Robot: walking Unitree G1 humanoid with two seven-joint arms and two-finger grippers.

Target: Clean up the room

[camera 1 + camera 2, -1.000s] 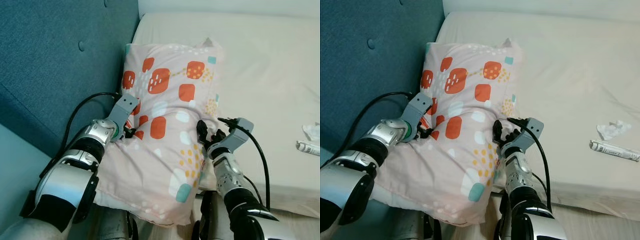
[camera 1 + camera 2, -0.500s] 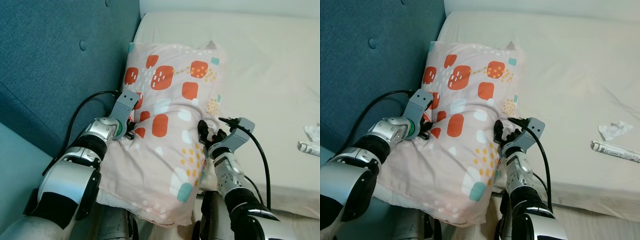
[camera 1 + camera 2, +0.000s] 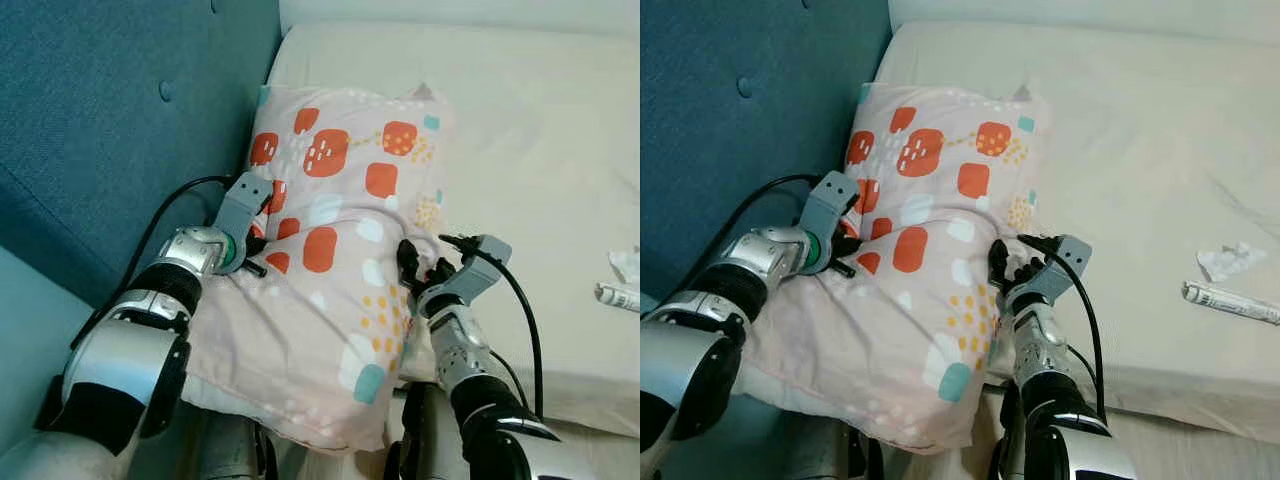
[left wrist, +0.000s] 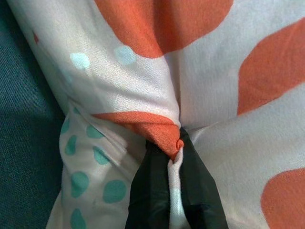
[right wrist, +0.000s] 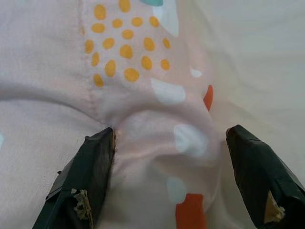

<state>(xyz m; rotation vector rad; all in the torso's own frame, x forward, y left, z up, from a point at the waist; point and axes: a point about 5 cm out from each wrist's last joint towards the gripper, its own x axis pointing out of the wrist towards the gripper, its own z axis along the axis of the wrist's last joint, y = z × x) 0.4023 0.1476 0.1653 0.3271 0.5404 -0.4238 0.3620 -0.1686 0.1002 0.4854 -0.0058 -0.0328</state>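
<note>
A pink pillow (image 3: 340, 250) with orange, teal and yellow patches lies at the bed's head end, its near end hanging over the mattress edge. My left gripper (image 3: 254, 264) is at the pillow's left edge, shut on a pinched fold of its cover (image 4: 167, 136). My right gripper (image 3: 412, 268) is at the pillow's right edge and stands open. Its two fingers (image 5: 93, 167) are spread wide, with a bulge of the pillow (image 5: 167, 133) between them.
A teal padded headboard (image 3: 100, 120) rises just left of the pillow. The cream mattress (image 3: 540, 150) stretches to the right. A crumpled tissue (image 3: 1225, 260) and a white tube (image 3: 1230, 302) lie near its right side.
My left arm has moved up a little, still shut on the cover. The right gripper has hardly moved.
</note>
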